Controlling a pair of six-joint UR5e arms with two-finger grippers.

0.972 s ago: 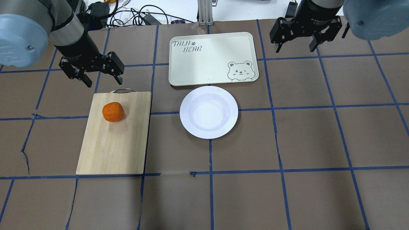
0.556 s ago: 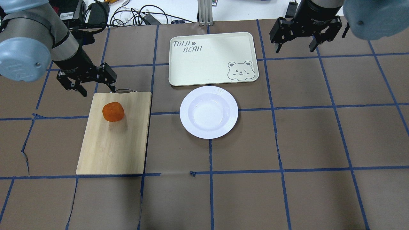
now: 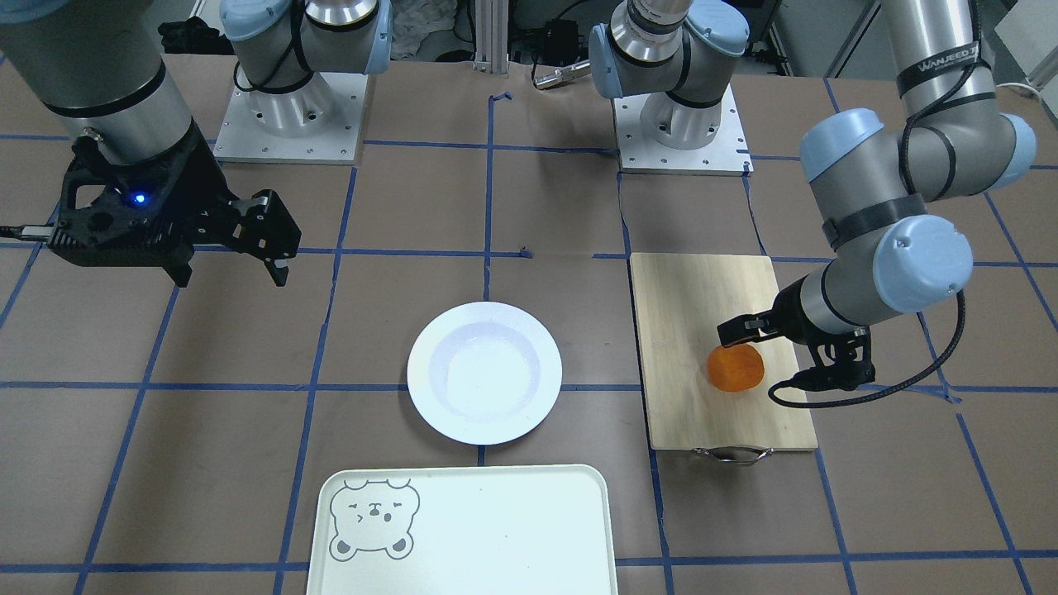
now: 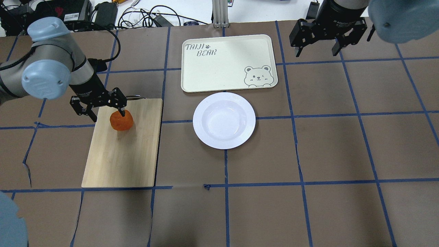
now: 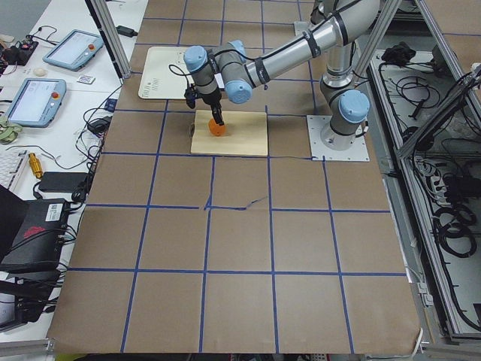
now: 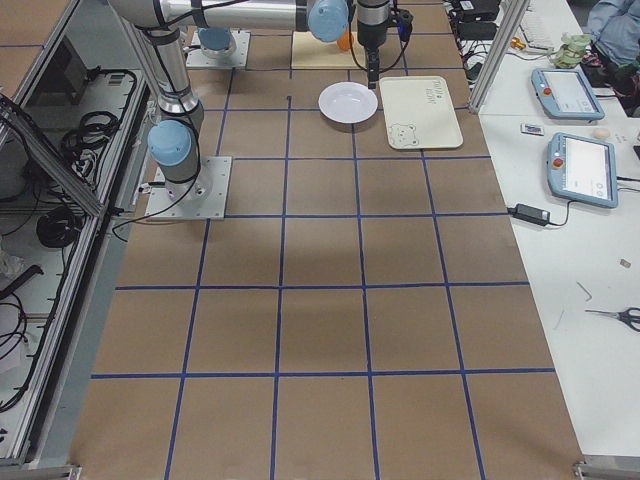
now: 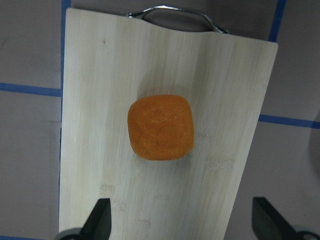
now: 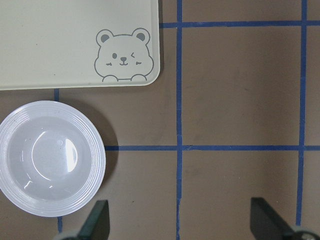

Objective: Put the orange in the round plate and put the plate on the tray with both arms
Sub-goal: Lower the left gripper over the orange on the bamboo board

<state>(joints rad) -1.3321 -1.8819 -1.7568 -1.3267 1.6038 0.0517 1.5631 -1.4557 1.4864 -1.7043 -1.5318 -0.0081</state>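
Gaping left end effector, beside orange

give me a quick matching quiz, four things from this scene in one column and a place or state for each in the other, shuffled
Column one:
1. orange
2. round plate
3. tray
4. right pincer

Column two:
a. open, holding nothing
b. on the wooden cutting board
c. bear face in one corner
d. white, empty

Pairs: 1-b, 2-d, 3-c, 4-a
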